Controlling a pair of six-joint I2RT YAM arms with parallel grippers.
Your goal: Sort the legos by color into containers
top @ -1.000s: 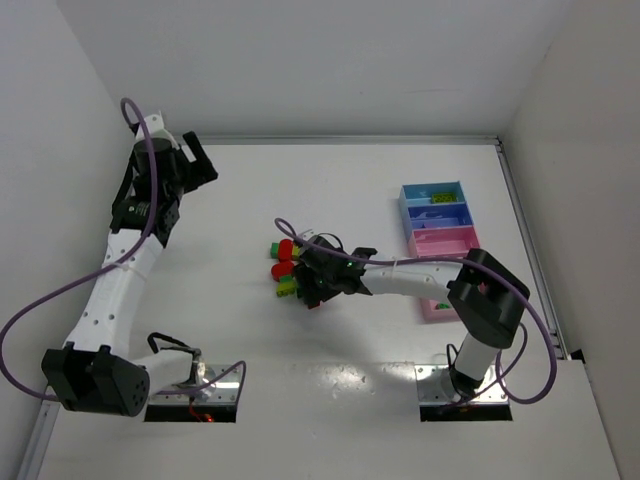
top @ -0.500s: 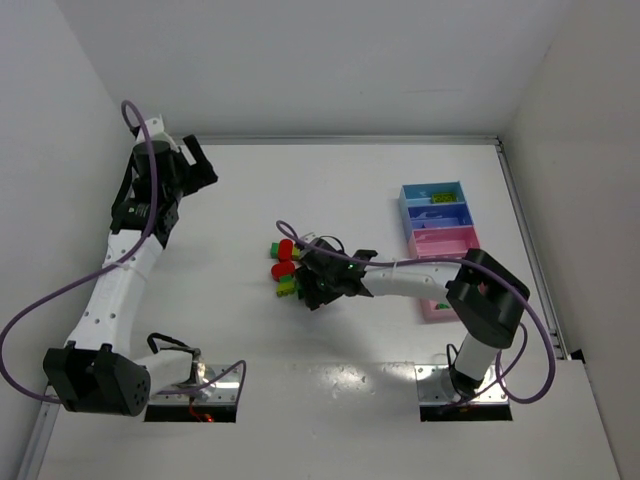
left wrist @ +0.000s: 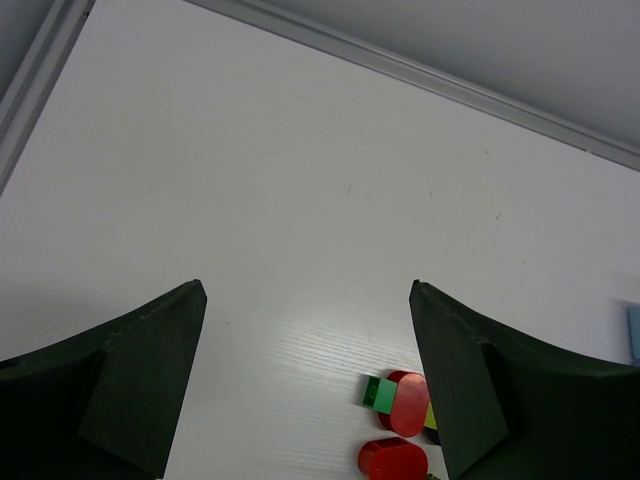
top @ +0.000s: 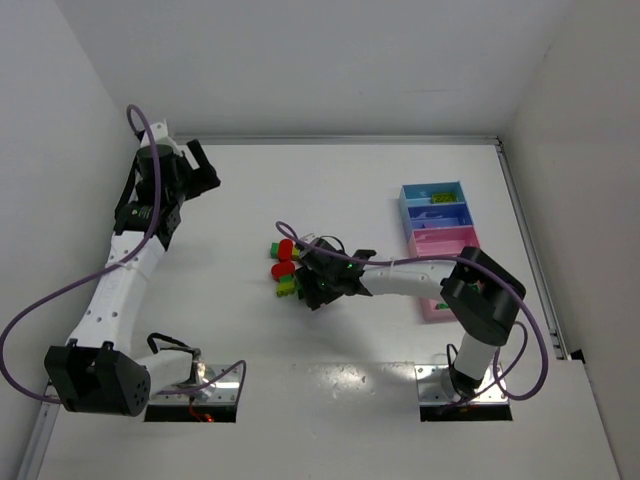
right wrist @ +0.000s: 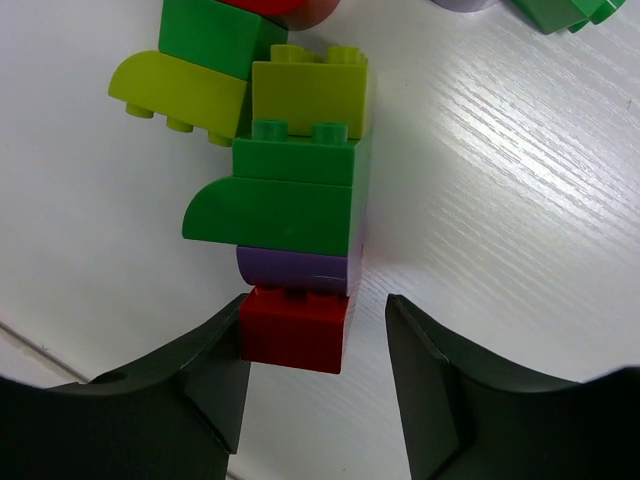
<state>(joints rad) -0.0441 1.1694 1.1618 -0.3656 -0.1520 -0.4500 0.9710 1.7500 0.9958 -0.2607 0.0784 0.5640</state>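
Observation:
The legos (top: 284,268) lie in a small pile at the table's middle. In the right wrist view a lying stack shows: a red brick (right wrist: 293,328), a purple piece (right wrist: 295,268), a green brick (right wrist: 285,195) and a yellow-green brick (right wrist: 308,95). My right gripper (right wrist: 315,312) is open around the red brick; its left finger touches the brick and its right finger stands apart. It also shows in the top view (top: 312,285). My left gripper (left wrist: 305,292) is open and empty, high at the far left (top: 203,168). The containers are blue trays (top: 432,192) and pink trays (top: 443,241) at the right.
In the left wrist view two red rounded bricks (left wrist: 408,402) and a small green brick (left wrist: 378,393) lie below the fingers. A lime curved brick (right wrist: 170,90) lies beside the stack. The right arm covers part of the nearest pink tray (top: 432,312). A metal rail (top: 350,140) borders the far edge.
My left wrist has shifted slightly. My right gripper has stayed at the pile, open around the same stack.

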